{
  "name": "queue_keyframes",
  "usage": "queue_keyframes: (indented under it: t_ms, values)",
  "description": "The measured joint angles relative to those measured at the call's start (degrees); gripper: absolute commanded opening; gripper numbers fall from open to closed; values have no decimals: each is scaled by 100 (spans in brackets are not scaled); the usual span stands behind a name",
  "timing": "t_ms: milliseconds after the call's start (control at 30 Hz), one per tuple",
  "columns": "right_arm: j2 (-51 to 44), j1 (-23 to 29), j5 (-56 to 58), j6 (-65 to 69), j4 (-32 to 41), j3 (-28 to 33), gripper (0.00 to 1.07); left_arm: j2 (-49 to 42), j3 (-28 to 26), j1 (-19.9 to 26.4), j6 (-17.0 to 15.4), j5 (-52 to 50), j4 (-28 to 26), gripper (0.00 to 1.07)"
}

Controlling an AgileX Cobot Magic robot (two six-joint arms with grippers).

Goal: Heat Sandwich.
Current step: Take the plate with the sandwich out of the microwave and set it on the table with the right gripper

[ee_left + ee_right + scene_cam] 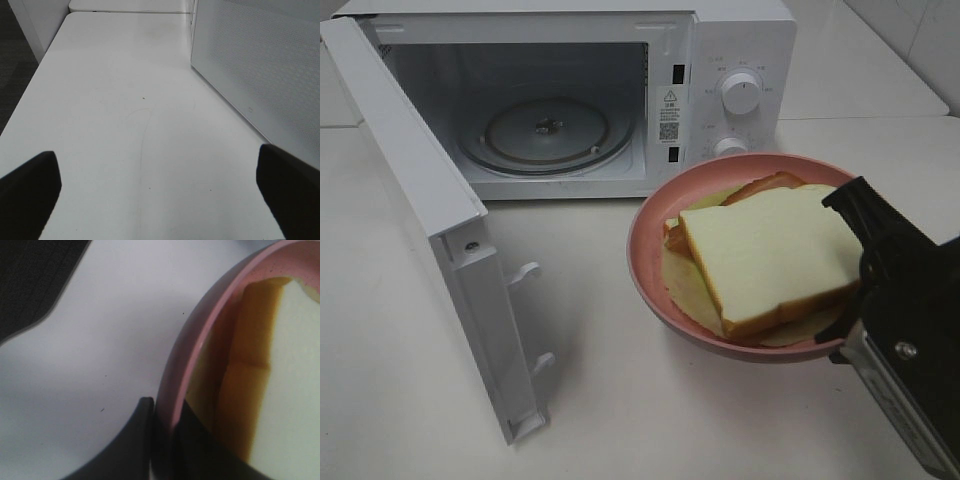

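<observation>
White desk [620, 420]. Microwave [740, 60] at the back, door [430, 220] swung wide open, glass turntable [545, 133] bare. Pink plate [650, 270] sits in front of its knobs, sandwich [770, 255] on it. Right gripper [165, 440] clenched on the plate rim. Left gripper [160, 180] released, over bare desk beside the door.

I see white microwave [720, 60], door [410, 150] swung wide, glass turntable [545, 132] inside; pink plate [645, 255] in front; white table [420, 400].

Warning label on microwave [620, 90], print unreadable.
</observation>
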Motion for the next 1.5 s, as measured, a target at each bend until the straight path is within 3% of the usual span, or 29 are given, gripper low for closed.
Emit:
queue_keyframes:
  t_ms: [333,833,1133,1500]
  values:
    - [-1089,0,418,384,-52,533,0,0,0,0,0,0,0,100]
    - [-2194,0,1215,1415,-447,796,0,0,0,0,0,0,0,100]
    - [-2309,0,1553,2406,-900,796,0,0,0,0,0,0,0,100]
    - [-2309,0,1879,4274,-1977,796,0,0,0,0,0,0,0,100]
